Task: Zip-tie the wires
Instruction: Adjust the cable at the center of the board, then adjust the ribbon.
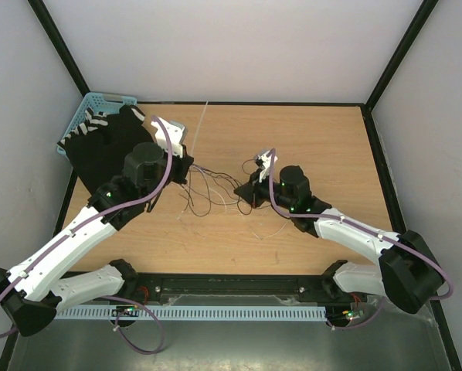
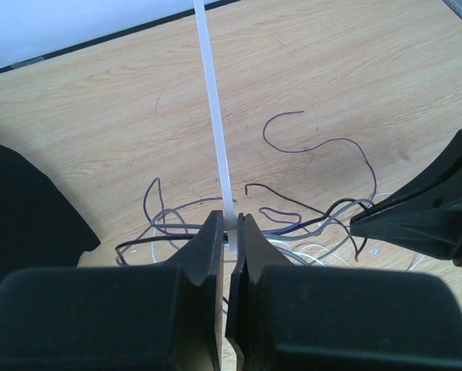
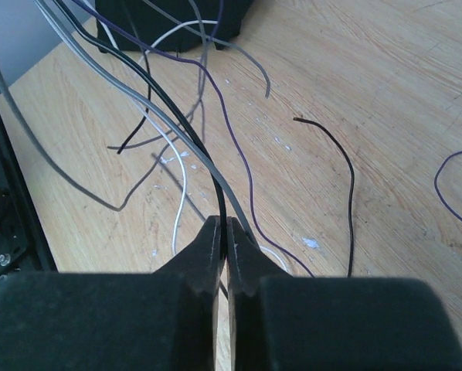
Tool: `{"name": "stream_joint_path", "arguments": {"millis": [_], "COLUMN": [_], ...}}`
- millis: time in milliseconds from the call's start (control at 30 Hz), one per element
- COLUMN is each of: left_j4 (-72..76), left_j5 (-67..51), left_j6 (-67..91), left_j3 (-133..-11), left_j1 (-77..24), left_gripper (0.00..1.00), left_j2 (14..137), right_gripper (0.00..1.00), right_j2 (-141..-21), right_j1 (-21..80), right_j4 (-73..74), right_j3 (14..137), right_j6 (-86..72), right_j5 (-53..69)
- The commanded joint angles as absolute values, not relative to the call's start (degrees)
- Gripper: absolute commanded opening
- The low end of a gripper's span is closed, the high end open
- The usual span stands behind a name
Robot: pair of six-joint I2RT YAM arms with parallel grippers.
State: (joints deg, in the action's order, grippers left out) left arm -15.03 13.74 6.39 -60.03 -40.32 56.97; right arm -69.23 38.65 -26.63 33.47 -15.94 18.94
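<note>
Up close in the left wrist view: left gripper [image 2: 231,232], black tips clenched on the lower end of the zip tie [image 2: 214,116]; zip tie running straight away from the tips toward the far edge of the table [image 2: 354,69]. Just beyond those tips, mostly held up off the wood, the wires [image 2: 293,220], black, grey, white and purple, looped and crossing. Up close in the right wrist view: right gripper [image 3: 225,232], pinched tight on a black and a grey strand of the wires; other strands fanning away, some lifted, some flat on the wood. From above: both grippers mid-table, near each other, wires strung between them; cloth [image 1: 107,147] against the basket [image 1: 92,104] at the far left corner.
</note>
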Motion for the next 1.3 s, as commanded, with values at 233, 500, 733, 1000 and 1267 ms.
{"name": "stream_joint_path", "arguments": {"millis": [233, 500, 733, 1000, 1267], "left_j4": [-14.64, -14.89, -15.06, -14.98, -14.45], "left_j5": [14.8, 15.31, 14.83, 13.09, 10.0], "left_j6": [4.84, 4.74, 4.77, 5.46, 8.03], "left_j3": [-60.75, -60.99, -61.08, -61.0, -59.5], "left_j1": [-40.25, -40.21, -40.25, -40.25, -40.34], "left_gripper": [0.0, 0.0, 0.0, 0.0, 0.0], "left_j2": [55.81, 55.97, 56.03, 56.66, 57.11], "right_gripper": [0.38, 0.52, 0.68, 0.77, 0.78], "right_j2": [-65.6, -64.02, -65.48, -65.37, -69.01], "right_j1": [38.45, 38.45, 38.49, 38.49, 38.47], "right_j4": [-20.55, -23.25, -27.56, -32.77, -37.05], "right_j3": [36.02, 36.46, 36.66, 41.16, 48.81], "right_j6": [-11.79, -13.17, -13.3, -16.41, -35.08], "right_j5": [18.21, 25.04, 25.86, 24.01, 13.68]}}
